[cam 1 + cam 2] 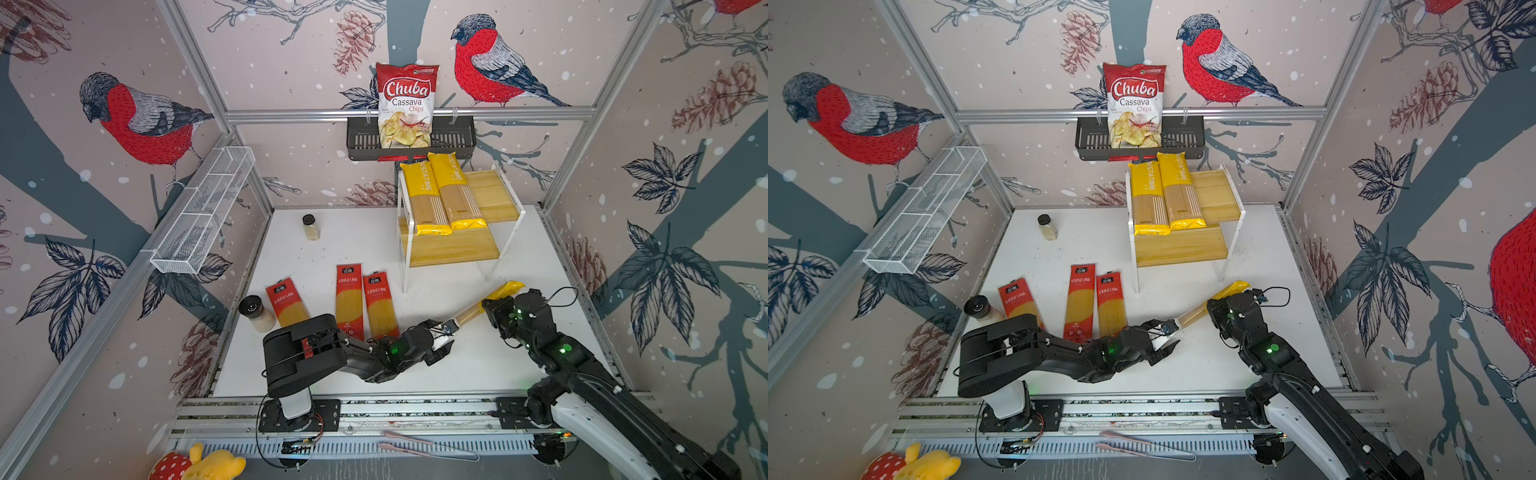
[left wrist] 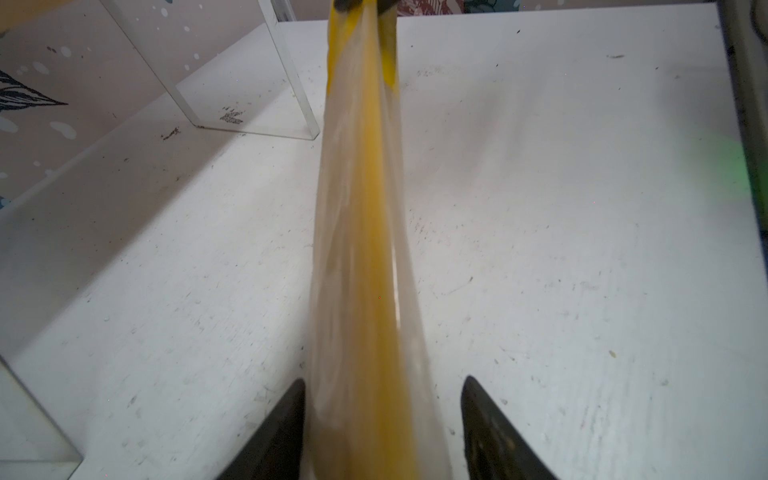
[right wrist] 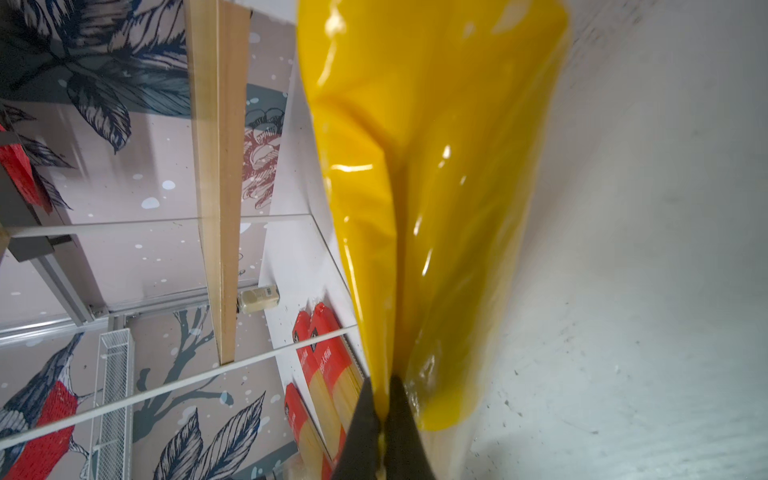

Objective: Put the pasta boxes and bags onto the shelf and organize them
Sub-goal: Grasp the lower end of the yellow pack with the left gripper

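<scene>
So the right gripper (image 3: 382, 395) is pinched tight on the yellow end of a PASTATIME pack (image 1: 478, 307), which is turned edge-on and slants across the bench (image 1: 465, 370) just in front of the shelf (image 1: 453, 249). The left gripper (image 2: 383, 384) straddles the pack's clear end, jaws partly apart with a gap on one side. Two yellow packs (image 1: 424, 199) lie side by side on the shelf's upper board, and three red packs (image 1: 349, 297) lie flat on the bench.

Yellow spaghetti pack (image 3: 440, 187): glossy plastic film, clear middle. Two-tier shelf (image 1: 451, 248): matt light wood boards. White table (image 2: 582, 270): matt, scuffed.
</scene>
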